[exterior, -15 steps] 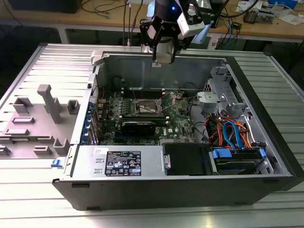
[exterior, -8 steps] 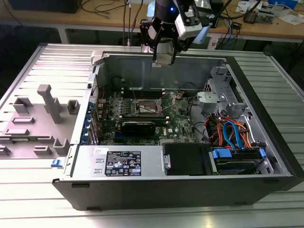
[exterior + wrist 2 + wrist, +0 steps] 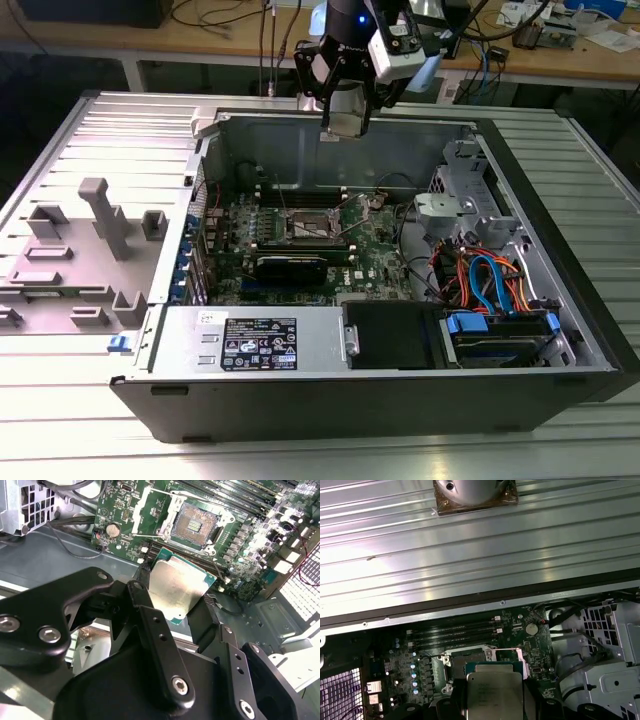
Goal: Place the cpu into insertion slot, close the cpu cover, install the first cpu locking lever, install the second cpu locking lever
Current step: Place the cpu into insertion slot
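Gripper (image 3: 176, 605) jaws are clamped on the cpu (image 3: 176, 586), one black finger on each of two opposite edges, silvery top facing the camera in both wrist views. From the exterior view I see the arm holding the chip up near the rim of the open computer case (image 3: 260, 125), well above the green motherboard (image 3: 372, 262). Below it in the second wrist view lies the insertion slot (image 3: 196, 524), its contact field bare and nothing seated in it. So I judge the first step only partly done: the chip is picked up and carried over the case, but not yet lowered into the socket. With the contacts exposed, the cpu cover cannot be shut over them, though I cannot tell just how it is swung. Closing it and both locking levers remain.
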Action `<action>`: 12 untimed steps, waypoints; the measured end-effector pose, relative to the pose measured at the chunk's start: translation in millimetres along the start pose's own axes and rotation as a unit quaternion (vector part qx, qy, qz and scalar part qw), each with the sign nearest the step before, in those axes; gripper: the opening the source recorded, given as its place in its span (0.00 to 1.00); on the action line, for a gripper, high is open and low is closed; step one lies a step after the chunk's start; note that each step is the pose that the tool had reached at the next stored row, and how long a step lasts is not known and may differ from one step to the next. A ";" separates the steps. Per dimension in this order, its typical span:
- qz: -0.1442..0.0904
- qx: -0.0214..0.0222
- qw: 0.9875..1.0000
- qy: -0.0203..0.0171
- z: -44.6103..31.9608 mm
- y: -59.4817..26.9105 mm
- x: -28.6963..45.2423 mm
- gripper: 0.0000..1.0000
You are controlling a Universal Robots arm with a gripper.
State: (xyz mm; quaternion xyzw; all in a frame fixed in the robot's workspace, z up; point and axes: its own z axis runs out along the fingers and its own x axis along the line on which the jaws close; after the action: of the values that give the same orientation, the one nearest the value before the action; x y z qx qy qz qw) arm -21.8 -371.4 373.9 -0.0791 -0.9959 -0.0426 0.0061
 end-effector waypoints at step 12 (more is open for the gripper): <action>0.004 0.000 1.000 0.000 -0.3 -5.0 -0.7 0.54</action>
State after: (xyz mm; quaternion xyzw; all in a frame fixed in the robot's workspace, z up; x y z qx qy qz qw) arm -21.9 -376.4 373.8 -0.0828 -0.9956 -0.0426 0.0059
